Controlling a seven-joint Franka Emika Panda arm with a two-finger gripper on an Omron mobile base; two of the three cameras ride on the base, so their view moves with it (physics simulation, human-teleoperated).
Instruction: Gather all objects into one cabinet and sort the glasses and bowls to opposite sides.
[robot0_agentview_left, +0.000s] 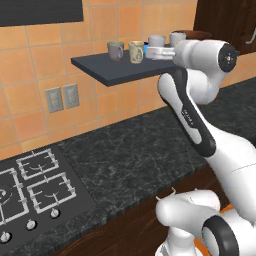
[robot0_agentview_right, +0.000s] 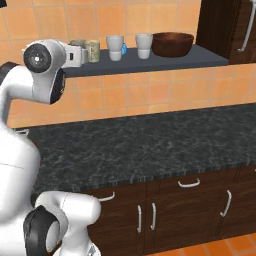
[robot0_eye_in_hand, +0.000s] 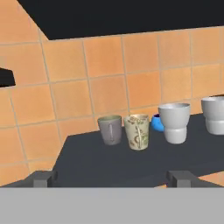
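The dark slate shelf (robot0_eye_in_hand: 87, 159) carries a row of tableware. From the left stand a grey-green mug (robot0_eye_in_hand: 110, 129), a cream patterned mug (robot0_eye_in_hand: 137, 131), a small blue bowl (robot0_eye_in_hand: 157, 123) set behind, and two white cups (robot0_eye_in_hand: 175, 122) (robot0_eye_in_hand: 214, 114). A wide brown bowl (robot0_agentview_right: 172, 44) sits at the row's right end. My gripper (robot0_eye_in_hand: 111, 179) hangs open just in front of the shelf's front edge, facing the two mugs, with nothing between its fingertips (robot0_eye_in_hand: 41, 178). In the right base view my hand hides part of the grey-green mug.
Below the shelf runs a black stone counter (robot0_agentview_right: 150, 140), with a gas hob (robot0_agentview_left: 35, 185) at its left end. Wall outlets (robot0_agentview_left: 62, 97) sit on the orange tiles. A dark brown cabinet (robot0_agentview_right: 225, 25) adjoins the shelf's right end.
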